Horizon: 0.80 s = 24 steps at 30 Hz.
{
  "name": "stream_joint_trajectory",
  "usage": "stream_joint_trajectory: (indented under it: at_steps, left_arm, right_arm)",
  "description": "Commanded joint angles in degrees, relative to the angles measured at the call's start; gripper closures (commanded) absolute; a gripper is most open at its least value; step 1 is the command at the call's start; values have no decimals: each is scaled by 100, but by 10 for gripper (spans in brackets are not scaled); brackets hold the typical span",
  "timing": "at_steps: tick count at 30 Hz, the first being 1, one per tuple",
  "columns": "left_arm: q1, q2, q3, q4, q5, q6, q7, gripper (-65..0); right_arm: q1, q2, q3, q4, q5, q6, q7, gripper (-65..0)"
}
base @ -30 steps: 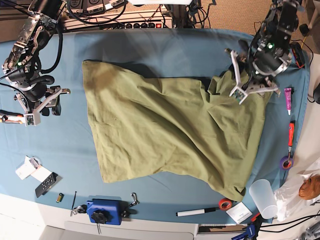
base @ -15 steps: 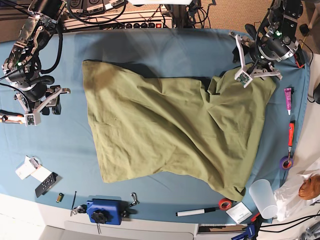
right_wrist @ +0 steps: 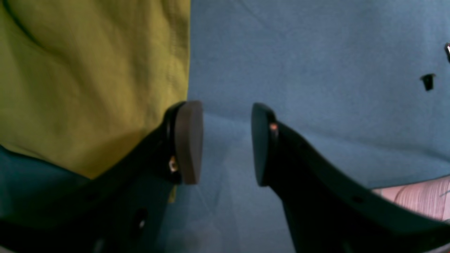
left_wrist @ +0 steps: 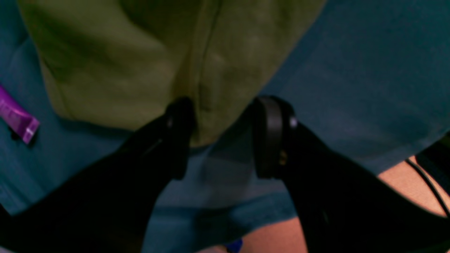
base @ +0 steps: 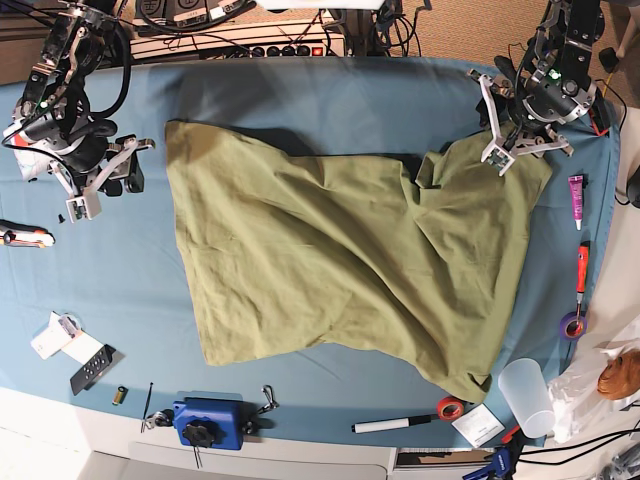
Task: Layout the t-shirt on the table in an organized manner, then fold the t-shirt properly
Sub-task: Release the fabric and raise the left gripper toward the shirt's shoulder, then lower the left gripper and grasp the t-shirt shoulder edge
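Base view shows your shirt point(base: 340, 260) spread but skewed and rumpled on the bench point(base: 300, 100); no fold made yet. Left fingers point(left_wrist: 267, 137) and right fingers point(right_wrist: 190, 140) are spread, holding nothing.

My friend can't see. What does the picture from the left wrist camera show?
An open black robot hand hangs over the corner of a green t-shirt lying on a blue table. A small purple thing lies at the left edge.
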<state>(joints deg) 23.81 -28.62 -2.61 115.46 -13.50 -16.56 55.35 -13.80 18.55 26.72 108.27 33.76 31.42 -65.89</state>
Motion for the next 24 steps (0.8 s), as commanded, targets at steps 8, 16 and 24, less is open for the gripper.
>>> stream_joint_trajectory:
  at_steps: [8,16,24]
  left_arm:
    - [-398,-13,-26,81,566,302,-50,0]
    - [-1182,-13,-26,83,1283,588,-590,0]
    - [-1578,-13,-26,-153,944,197,-1364,0]
  right_arm:
    - [48,98,39,76,72,9,138,-234]
    - [48,98,39,76,72,7,138,-234]
    - [48,98,37,76,70,7,131,-234]
